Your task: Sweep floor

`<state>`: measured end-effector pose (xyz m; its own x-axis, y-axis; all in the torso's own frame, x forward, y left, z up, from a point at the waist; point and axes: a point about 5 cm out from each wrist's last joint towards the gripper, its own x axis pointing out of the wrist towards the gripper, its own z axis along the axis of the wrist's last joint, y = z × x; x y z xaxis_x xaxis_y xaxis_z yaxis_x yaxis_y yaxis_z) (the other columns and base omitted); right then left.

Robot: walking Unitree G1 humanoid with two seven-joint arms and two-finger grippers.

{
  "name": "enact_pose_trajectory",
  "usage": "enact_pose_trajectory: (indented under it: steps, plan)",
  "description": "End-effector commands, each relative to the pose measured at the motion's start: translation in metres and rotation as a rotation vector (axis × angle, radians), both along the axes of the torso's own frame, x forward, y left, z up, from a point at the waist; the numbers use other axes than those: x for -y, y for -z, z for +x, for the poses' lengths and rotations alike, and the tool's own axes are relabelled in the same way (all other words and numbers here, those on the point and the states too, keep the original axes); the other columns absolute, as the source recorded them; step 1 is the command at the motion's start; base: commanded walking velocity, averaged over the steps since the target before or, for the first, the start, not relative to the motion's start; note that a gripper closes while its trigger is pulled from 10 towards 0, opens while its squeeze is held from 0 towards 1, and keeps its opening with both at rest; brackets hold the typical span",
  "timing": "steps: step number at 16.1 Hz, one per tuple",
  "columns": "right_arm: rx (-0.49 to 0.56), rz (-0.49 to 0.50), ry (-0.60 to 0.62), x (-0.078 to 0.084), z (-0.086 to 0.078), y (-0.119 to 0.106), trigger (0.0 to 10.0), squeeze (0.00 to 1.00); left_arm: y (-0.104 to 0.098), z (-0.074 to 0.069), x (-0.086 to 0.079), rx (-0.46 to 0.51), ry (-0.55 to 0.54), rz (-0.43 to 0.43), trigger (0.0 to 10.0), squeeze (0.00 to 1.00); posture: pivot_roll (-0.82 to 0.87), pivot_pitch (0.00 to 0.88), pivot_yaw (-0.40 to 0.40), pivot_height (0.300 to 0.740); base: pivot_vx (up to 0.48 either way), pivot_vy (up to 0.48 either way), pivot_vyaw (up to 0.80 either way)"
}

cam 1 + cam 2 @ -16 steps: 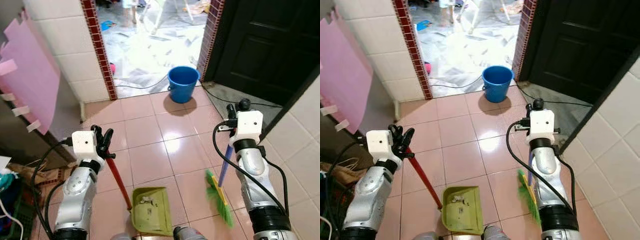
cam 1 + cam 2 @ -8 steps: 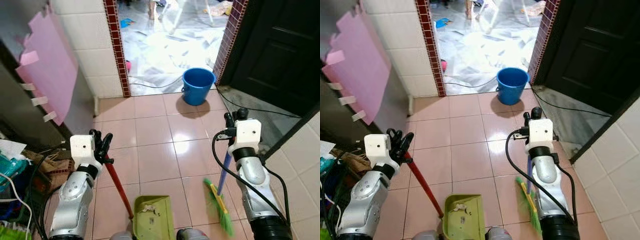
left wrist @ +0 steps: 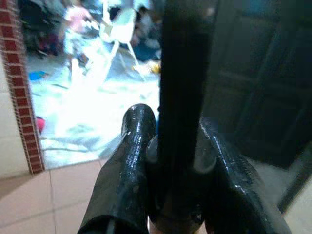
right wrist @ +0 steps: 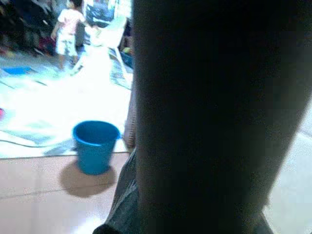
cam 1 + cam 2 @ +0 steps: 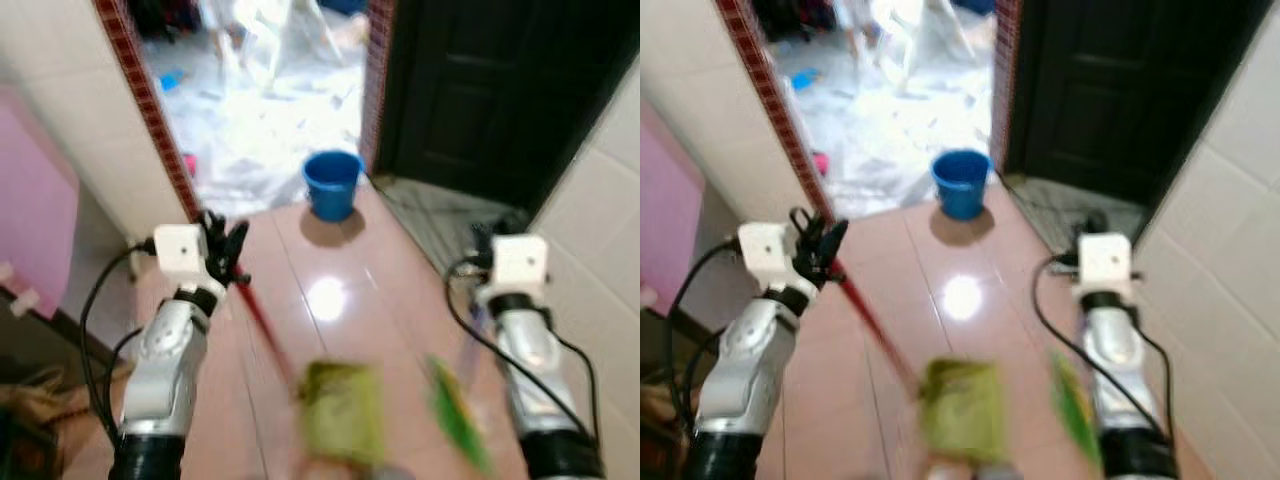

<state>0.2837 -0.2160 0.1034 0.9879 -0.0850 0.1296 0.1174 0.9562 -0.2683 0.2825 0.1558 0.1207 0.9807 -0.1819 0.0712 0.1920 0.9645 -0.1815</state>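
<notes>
Ahead of you the pink floor (image 5: 330,300) lies open up to the doorway. A blue bucket (image 5: 332,184) stands in that gap, beside the dark door (image 5: 470,90).

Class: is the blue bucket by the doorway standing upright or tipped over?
Upright. The blue bucket stands on its base on the tiled floor, rim facing upward.

Heavily motion-blurred in both eye views, worst low down, where the green dustpan (image 5: 342,410) and broom head (image 5: 458,420) smear into streaks. Strong daylight through the doorway (image 5: 270,90), washed out nearly to white there. Bright glare patch on the pink floor tiles (image 5: 326,296). Dim, soft wrist views, with a dark handle (image 4: 209,117) looming unfocused up close.
</notes>
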Motion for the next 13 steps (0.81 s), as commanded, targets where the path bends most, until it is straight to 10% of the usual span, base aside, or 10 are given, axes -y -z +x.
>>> enact_pose_trajectory:
  steps: [1,13]
  plan:
    - [0.04,0.009,-0.019,-0.008,0.004,-0.007,10.0,0.0,-0.013,0.002,-0.021,0.053,-0.073,0.022,10.0,0.0,-0.08,0.0,0.06,0.74,0.439,0.0,-0.42]
    - [0.053,-0.001,-0.139,-0.03,0.014,-0.01,10.0,0.0,-0.086,0.022,-0.027,0.233,-0.247,-0.18,10.0,0.0,-0.07,0.0,0.035,0.74,0.407,0.197,-0.1]
